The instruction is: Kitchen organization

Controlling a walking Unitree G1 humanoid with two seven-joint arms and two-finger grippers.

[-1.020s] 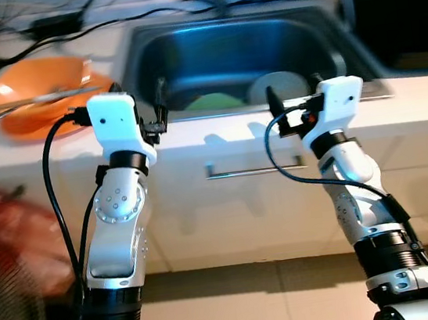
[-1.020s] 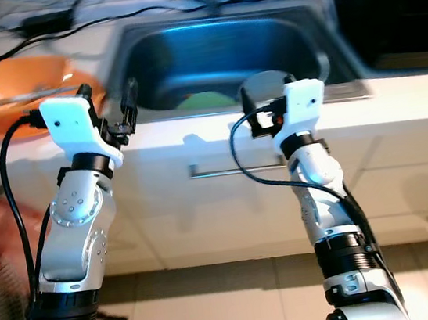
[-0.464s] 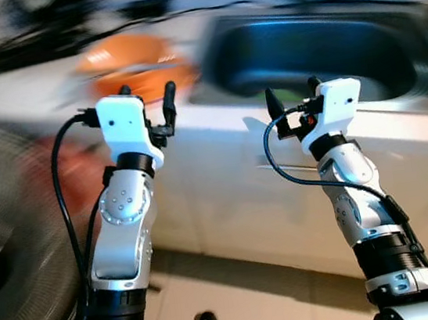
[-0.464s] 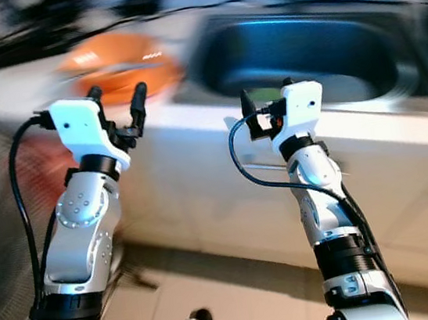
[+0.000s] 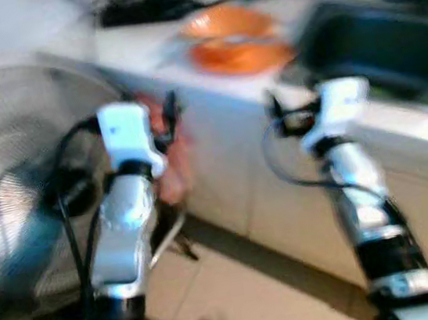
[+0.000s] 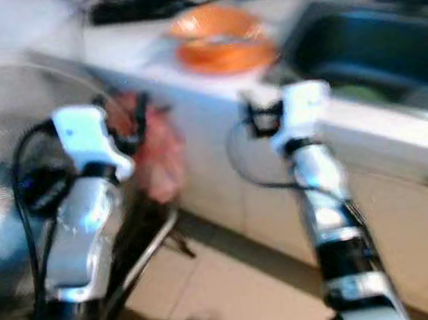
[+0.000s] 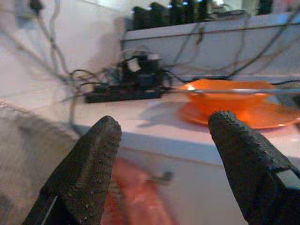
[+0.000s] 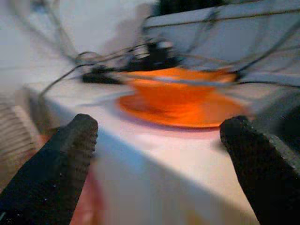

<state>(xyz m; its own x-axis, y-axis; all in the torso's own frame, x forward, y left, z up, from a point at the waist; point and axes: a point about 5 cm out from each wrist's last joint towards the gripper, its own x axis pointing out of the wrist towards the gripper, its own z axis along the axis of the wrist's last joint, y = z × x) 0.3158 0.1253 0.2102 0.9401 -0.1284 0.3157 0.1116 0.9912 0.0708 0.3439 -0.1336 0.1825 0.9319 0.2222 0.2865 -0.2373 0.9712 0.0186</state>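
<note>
The picture is blurred by motion. An orange bowl (image 5: 231, 23) sits on an orange plate (image 5: 241, 52) on the white counter (image 5: 143, 43), with a metal utensil (image 7: 234, 90) lying across the bowl. Right of them is the dark sink (image 5: 376, 44) with something green (image 6: 363, 93) inside. My left gripper (image 5: 159, 112) is raised in front of the counter's left end, open and holding nothing. My right gripper (image 5: 286, 107) is raised before the cabinet front below the bowl, open too, with nothing between its fingers (image 8: 56, 173).
A large round fan (image 5: 19, 178) with a wire grille stands on the left, close to my left arm. A reddish thing (image 5: 169, 166) hangs by the counter's end. Black cables and a power strip (image 7: 126, 93) lie at the back of the counter. Tiled floor (image 5: 240, 298) is below.
The whole view has swung left: sink and bowl slid right, and the fan has come into view. Both grippers stay raised and open as before.
</note>
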